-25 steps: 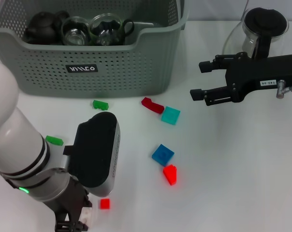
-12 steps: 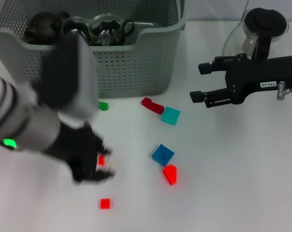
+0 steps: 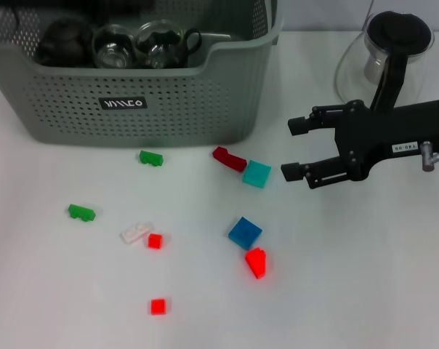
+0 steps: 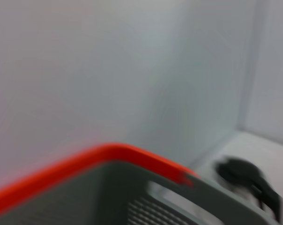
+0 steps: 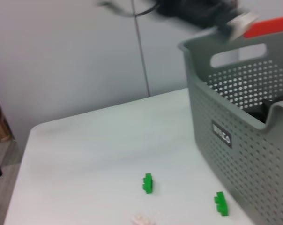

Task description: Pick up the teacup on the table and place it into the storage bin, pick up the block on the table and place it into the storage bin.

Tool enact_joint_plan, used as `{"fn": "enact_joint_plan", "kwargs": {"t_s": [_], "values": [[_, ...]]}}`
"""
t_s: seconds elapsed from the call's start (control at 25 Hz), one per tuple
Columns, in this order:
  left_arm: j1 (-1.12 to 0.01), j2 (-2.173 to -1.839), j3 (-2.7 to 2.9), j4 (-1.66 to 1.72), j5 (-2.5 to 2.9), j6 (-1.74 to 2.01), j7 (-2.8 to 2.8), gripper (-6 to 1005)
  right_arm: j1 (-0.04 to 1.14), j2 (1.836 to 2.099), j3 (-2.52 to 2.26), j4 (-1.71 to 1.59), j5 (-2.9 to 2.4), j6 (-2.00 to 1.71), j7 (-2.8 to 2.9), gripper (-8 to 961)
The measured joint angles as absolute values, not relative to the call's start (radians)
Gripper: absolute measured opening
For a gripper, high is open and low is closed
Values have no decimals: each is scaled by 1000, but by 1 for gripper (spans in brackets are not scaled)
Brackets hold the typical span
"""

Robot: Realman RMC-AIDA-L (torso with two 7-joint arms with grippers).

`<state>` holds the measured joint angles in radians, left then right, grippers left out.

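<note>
Teaware sits in storage bin (image 3: 205,109); many blocks lie on bench (image 3: 365,291). Right gripper (image 3: 296,149) spread, empty, teal block (image 3: 256,174) just beside it. Left gripper state: cannot tell.

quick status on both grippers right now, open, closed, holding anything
Left gripper: above the storage bin's back rim, state cannot be told.
Right gripper: open, empty, near the teal block.
</note>
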<state>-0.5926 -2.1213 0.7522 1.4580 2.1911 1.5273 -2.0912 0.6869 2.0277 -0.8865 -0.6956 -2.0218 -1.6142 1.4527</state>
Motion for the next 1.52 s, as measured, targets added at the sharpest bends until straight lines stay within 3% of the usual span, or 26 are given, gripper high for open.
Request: {"fn": "enact_joint_plan", "kwargs": {"t_s": [0.16,0.36,0.64,0.8,1.08,1.28,1.52], "values": [[-707,-2051,729,1225,2204,1359,-2095,414,692,2029,-889,-695,-2023,-1629,1435,878],[-805,-2000,737,1008,2282,1201,-2123,416,695,2032,-890,-693,-2024,-1630,1428,877],[-809,-1985,731,940,2305,1080,-2147,419,695,2027,-891,-695,-2025,-1630,1432,877],[-775,-1983,726,998,2300,1105,-2180,597,700,2022,-891,-698,-2041,-1629,1441,877],[-643,-2009,715,1199,2143,1510,-2076,806,732,2010,-890,-700,-2136,-1619,1509,877],[-576,-2058,714,1240,2055,1842,-1855,906,772,1996,-893,-701,-2221,-1573,1608,877],[-515,-2125,728,1228,2052,1968,-1651,952,853,2031,-908,-692,-2365,-1487,1706,877]]}}
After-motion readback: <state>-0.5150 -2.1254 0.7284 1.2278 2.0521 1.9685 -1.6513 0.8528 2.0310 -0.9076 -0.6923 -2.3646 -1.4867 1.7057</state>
